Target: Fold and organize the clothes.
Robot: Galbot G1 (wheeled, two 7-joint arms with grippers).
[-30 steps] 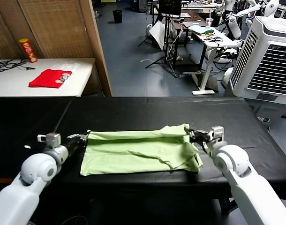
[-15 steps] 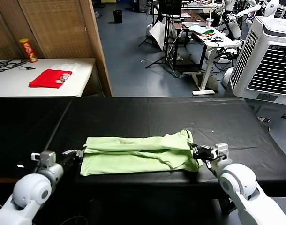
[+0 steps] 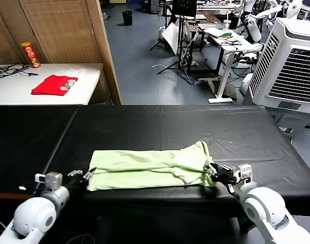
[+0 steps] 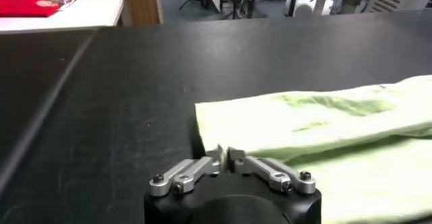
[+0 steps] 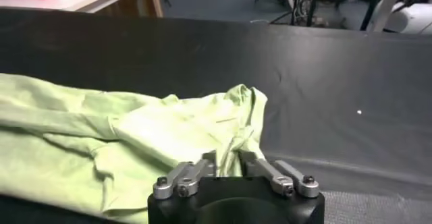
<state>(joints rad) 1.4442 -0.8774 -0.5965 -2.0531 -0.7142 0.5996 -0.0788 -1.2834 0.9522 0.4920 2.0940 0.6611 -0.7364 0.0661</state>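
T-shirt: pale green, folded into a long band lying flat on my black worktop, near the 6 o'clock edge as I look down; it runs from 9 o'clock to 3 o'clock, with a loose bunched flap at the 3 o'clock end.
My left fingers: low over the worktop at the shirt's 9 o'clock end, right at its corner. In my left wrist view the fingers look nearly together with only a thin gap, and I cannot tell whether any cloth is pinched.
My right fingers: at the shirt's 3 o'clock end, tips at the edge of the flap. My right wrist view shows them parted, cloth lying just ahead; I see no fabric caught between them.
Red garment: folded, on the white table at 11 o'clock, well apart.
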